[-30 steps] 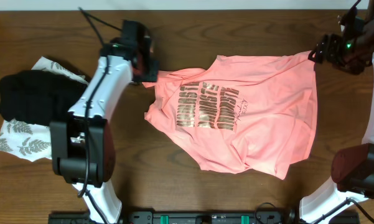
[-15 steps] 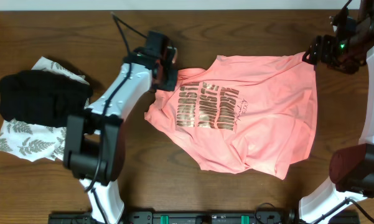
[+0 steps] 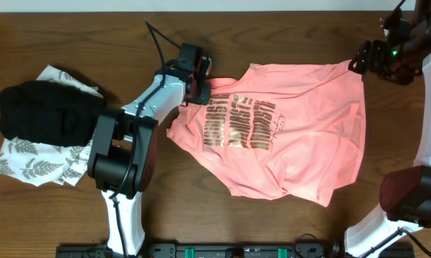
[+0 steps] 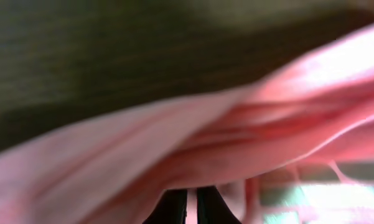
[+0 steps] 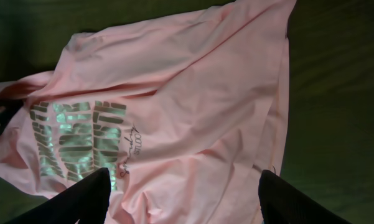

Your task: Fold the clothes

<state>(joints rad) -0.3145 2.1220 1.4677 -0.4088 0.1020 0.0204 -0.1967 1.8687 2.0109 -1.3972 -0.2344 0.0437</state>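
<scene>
**Bronze print on pink T-shirt (image 3: 301, 143) too small and blurred to read**
Stacked rows of blocky metallic bronze lettering (image 3: 240, 122) cross the shirt's chest, lying sideways to both the overhead and right wrist cameras. The capitals look much alike from row to row, but no word can be made out with certainty. A thin script line (image 5: 135, 147) runs beside the rows, too fine to read.

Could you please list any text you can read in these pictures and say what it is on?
On the salmon-pink short-sleeved T-shirt, three rows of metallic bronze block lettering across the chest: too blurred to read reliably.
Beside them, a small dark script line: too small to read.
No other text visible.
</scene>
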